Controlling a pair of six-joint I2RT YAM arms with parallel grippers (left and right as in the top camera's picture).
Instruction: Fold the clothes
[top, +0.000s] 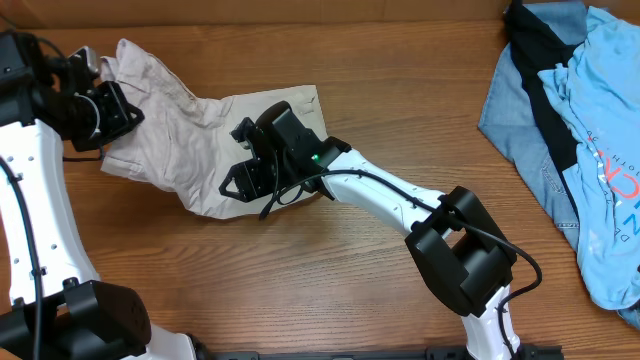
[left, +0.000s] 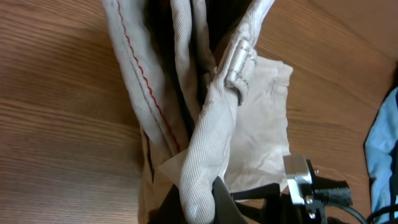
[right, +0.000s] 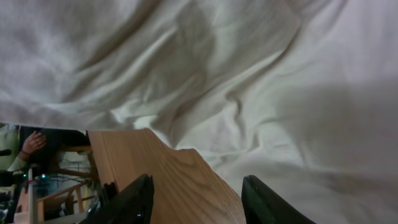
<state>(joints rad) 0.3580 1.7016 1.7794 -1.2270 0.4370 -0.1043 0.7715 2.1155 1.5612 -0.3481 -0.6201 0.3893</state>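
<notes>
Two dark fingers (right: 138, 200) of the right gripper (right: 198, 183) fill the bottom of the right wrist view. They stand well apart, with bare wooden table (right: 161, 168) between them and nothing held. Just beyond them lies rumpled beige cloth, the shorts (right: 249, 81), filling most of that view.

From overhead, the shorts (top: 190, 130) lie on the left half of the table (top: 330, 270), creased and partly spread. One flat corner reaches toward the middle and a bunched end runs up to the far left. The right gripper (top: 238, 158) sits over the near right part of the cloth, its arm stretching back toward the lower right.

At the far left, the left gripper (top: 98, 85) is closed on the bunched end of the shorts, which rises off the table there. Its wrist view shows the cloth gathered into long folds running away from the camera. A line of red stitching (left: 140, 74) runs along one fold and a belt loop (left: 239, 65) shows on another, with a flatter part of the shorts lying on the wood beyond.

Well apart, at the right edge of the table, lies a pile of other clothes (top: 590, 130). It includes a light blue shirt, something black and some denim.
</notes>
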